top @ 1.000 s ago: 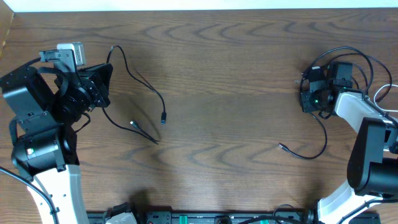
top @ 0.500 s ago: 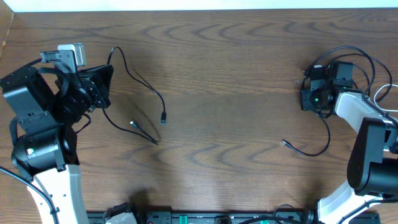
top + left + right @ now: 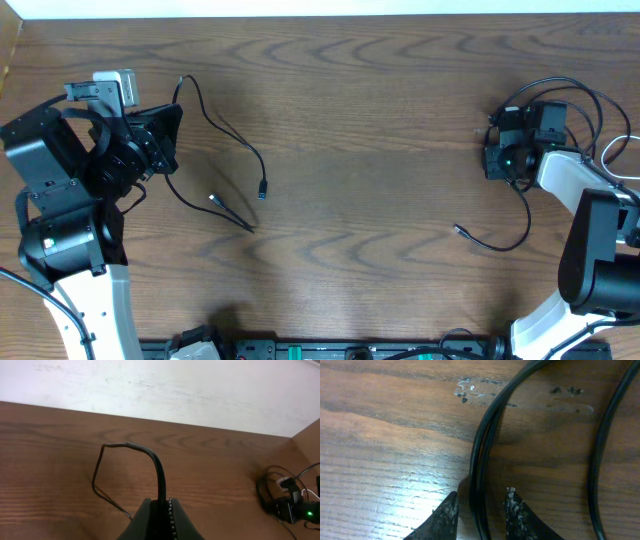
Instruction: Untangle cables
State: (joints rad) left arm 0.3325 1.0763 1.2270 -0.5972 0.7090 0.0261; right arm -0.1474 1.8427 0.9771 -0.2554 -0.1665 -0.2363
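Observation:
My left gripper (image 3: 168,128) (image 3: 161,502) is shut on a thin black cable (image 3: 158,465) that arches up out of its jaws. In the overhead view this cable (image 3: 236,140) loops across the left of the table, with one small plug (image 3: 262,189) and a second end (image 3: 213,199) lying loose. My right gripper (image 3: 497,160) (image 3: 481,493) is low over the table, its fingertips (image 3: 449,505) open and straddling a doubled black cable (image 3: 484,435) with a gap on each side. That cable (image 3: 523,222) trails down to a free plug (image 3: 460,231).
Another black strand (image 3: 600,450) curves past the right gripper. Black loops (image 3: 560,88) and a whitish cord (image 3: 612,150) lie around the right arm near the table's right edge. A white wall (image 3: 160,385) backs the table's far edge.
The right cable's free plug has slid a little right and up, its loop tightening toward the right gripper. The left arm and its cable have not moved.

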